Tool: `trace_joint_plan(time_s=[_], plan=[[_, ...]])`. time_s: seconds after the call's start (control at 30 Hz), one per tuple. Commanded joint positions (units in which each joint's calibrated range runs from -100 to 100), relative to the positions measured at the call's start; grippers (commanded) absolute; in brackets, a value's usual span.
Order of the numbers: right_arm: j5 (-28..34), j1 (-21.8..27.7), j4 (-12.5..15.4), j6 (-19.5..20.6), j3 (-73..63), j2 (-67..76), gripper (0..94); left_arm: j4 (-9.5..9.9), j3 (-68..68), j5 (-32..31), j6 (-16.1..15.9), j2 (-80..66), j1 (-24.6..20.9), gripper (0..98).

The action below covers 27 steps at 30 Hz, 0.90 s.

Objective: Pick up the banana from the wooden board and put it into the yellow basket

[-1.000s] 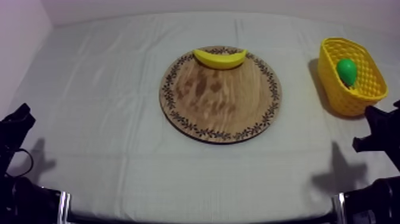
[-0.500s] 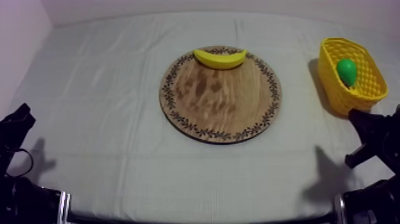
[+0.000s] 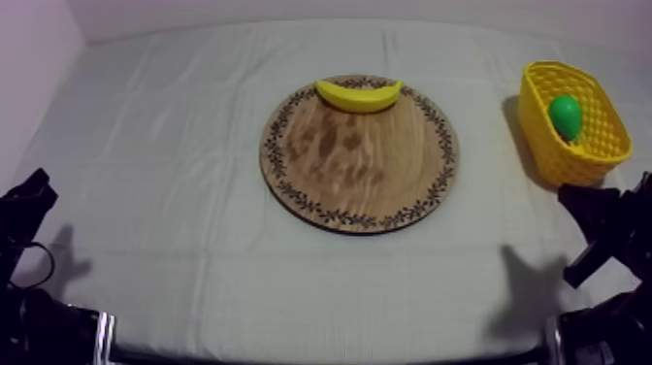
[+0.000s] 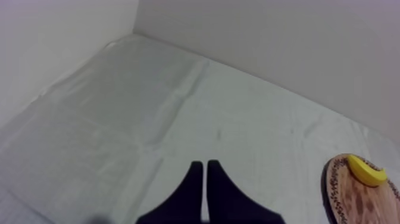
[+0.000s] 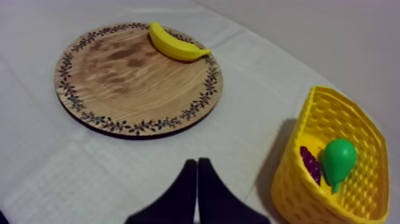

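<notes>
The yellow banana (image 3: 358, 94) lies on the far rim of the round wooden board (image 3: 359, 170) at the table's middle. The yellow basket (image 3: 574, 161) stands at the right, with a green pear (image 3: 566, 115) in it. My right gripper (image 3: 570, 198) is just in front of the basket and well away from the banana. In the right wrist view its fingers (image 5: 197, 170) lie together as a narrow wedge, shut on nothing, pointing between the board (image 5: 137, 83) and the basket (image 5: 297, 179). My left gripper (image 3: 37, 184) rests low at the left, its fingers (image 4: 206, 173) shut and empty.
Purple grapes (image 5: 311, 164) lie beside the pear (image 5: 338, 159) inside the basket. White walls close off the table's far and left sides. Bare cloth surrounds the board on all sides.
My right arm has moved left along the table's near right side, from beside the basket to in front of it. The left arm, banana and basket have not moved.
</notes>
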<state>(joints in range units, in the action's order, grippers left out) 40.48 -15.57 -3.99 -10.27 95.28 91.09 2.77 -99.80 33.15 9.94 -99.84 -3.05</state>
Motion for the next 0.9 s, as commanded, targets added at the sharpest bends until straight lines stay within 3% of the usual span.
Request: trace_joint_plan(time_s=[0.0, 0.2, 0.4, 0.87], plan=[[1.12, -1.72, -3.93, 3.12, -5.19, -7.4, 0.8, -0.01, 0.02, -0.01, 0.0, 0.02, -0.02, 0.1], [10.67, -4.56, -7.23, 4.74, -24.96, -25.45, 0.8, -0.01, 0.02, -0.01, 0.0, 0.02, -0.02, 0.1], [22.04, -5.95, -6.59, 2.06, -43.55, -41.77, 0.8, -0.01, 0.02, -0.01, 0.0, 0.02, -0.02, 0.1], [41.74, -3.35, 1.17, -17.38, -79.63, -73.87, 0.7, -0.01, 0.02, -0.01, 0.0, 0.02, -0.02, 0.1]])
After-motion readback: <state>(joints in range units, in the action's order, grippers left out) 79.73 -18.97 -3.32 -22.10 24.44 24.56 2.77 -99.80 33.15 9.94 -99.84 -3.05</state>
